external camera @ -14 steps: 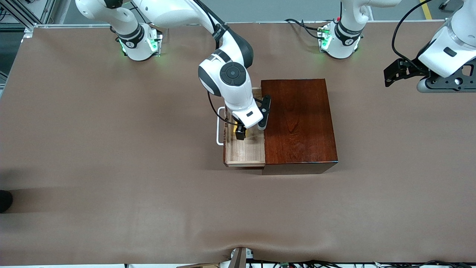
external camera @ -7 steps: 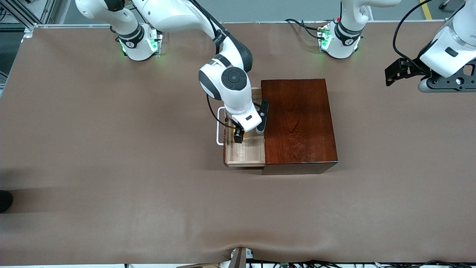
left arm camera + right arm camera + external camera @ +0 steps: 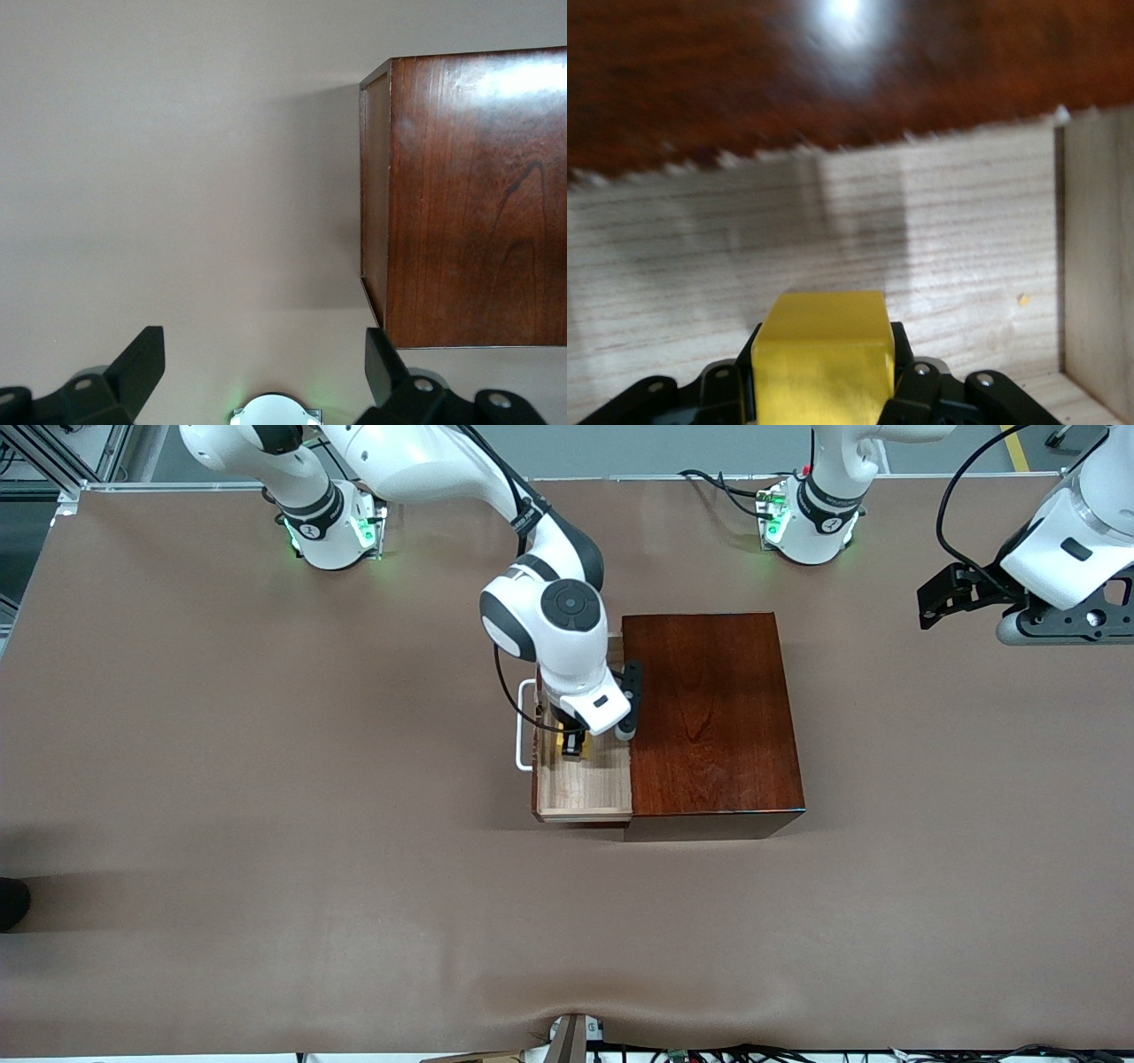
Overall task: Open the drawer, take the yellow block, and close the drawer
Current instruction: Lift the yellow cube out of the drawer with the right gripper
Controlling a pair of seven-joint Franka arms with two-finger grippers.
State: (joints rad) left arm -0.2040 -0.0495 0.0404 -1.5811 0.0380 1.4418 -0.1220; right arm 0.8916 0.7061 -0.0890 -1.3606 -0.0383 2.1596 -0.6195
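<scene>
Yellow block (image 3: 824, 354) sits squarely between the right gripper (image 3: 573, 746) jaws, which are closed on its sides, low inside the open drawer (image 3: 585, 786). Way out is straight up. Left gripper (image 3: 266, 376) waits spread wide, empty, beside the wooden box (image 3: 709, 717).

The right end effector (image 3: 573, 749) has closed on the yellow block (image 3: 824, 354).

overall: bright, pretty even overhead light on the table (image 3: 266, 779)
shadows: soft dark strip along the wooden box (image 3: 709, 717) on its camera side
glare: white hotspot on the box top in the right wrist view, paler sheen in the left one
blur: yellow block (image 3: 822, 354) slightly soft up close, box edge jagged
</scene>
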